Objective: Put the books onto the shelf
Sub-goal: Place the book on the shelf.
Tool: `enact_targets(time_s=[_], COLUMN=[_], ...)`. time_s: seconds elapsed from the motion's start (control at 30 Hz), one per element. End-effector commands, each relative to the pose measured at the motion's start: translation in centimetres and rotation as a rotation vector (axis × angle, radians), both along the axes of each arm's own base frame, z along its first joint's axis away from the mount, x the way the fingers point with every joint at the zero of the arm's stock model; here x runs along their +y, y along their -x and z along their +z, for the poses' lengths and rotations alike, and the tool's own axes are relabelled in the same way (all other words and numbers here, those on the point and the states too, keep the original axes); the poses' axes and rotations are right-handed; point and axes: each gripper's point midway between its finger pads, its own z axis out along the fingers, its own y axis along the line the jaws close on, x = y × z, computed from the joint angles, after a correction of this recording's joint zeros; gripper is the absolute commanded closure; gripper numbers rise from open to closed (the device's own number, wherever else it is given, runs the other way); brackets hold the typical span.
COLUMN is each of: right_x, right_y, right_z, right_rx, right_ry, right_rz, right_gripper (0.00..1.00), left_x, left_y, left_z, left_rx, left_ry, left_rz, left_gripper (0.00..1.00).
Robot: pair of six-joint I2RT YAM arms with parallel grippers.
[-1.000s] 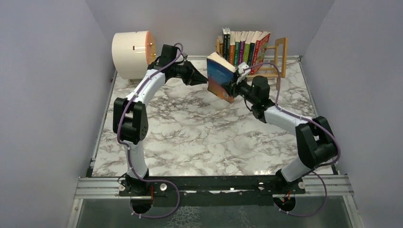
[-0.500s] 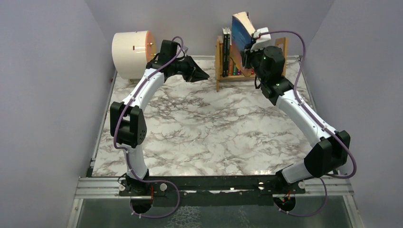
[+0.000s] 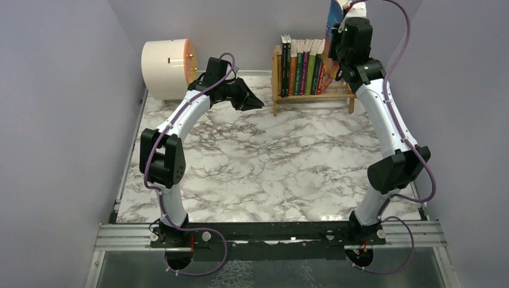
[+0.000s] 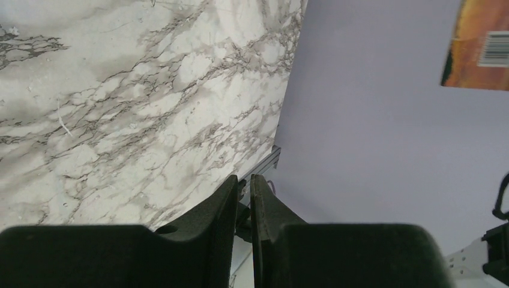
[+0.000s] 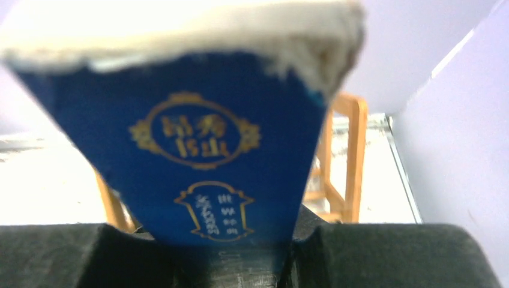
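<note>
Blue paperback [image 3: 333, 18]: grasped by the right claw [image 3: 343, 33], with the jaws clamped on its spine and the pale page edges uppermost. It is held in the air over the right end of the shelf [image 3: 312, 96], higher than the tops of the shelved books [image 3: 303, 66]. In the right wrist view the blue paperback [image 5: 204, 150], marked with gold emblems, sits between the two fingers [image 5: 72, 252]. A light-wood end frame of the shelf shows behind it.

Shelf position: rear of the marble tabletop [image 3: 270, 156], close to the back wall. The shelved books stand upright in a row, spines forward, from the left end frame across the middle. The right end is partly hidden by the right arm.

Left claw [image 3: 255, 103]: clenched, grasping nothing. It hovers above the tabletop, left of the shelf and to the right of a cream cylinder [image 3: 163, 69]. The left wrist view shows its fingers [image 4: 222, 204] almost touching, with only a thin slit between them.
</note>
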Motion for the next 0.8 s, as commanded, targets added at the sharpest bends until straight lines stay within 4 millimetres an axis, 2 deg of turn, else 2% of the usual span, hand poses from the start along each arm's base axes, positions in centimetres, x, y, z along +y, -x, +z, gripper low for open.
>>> enact_targets(time_s=[0.0, 0.17, 0.37, 0.5, 0.77], right_x=[-3.0, -5.5, -7.3, -7.7, -7.8], right_y=[0.3, 0.0, -0.5, -1.4, -2.5], right_z=[0.7, -1.2, -4.1, -5.9, -6.5], right_rx=[-0.005, 0.025, 0.055, 0.066, 0.03], right_ry=[-0.046, -0.035, -0.043, -0.045, -0.042], right_rz=[-0.106, -0.18, -0.21, -0.213, -0.205], right_gripper=[0.99, 0.99, 0.99, 0.99, 0.99], left_x=[0.3, 0.3, 0.4, 0.6, 0.7], left_y=[0.5, 0.4, 0.6, 0.5, -0.6], left_z=[0.9, 0.3, -0.9, -2.0, -3.0], left_rx=[-0.04, -0.03, -0.011, 0.002, -0.041], left_ry=[-0.018, -0.026, -0.041, -0.064, -0.102], left_rz=[0.009, 0.013, 0.015, 0.023, 0.013], left_gripper=[0.93, 0.93, 0.93, 0.93, 0.93])
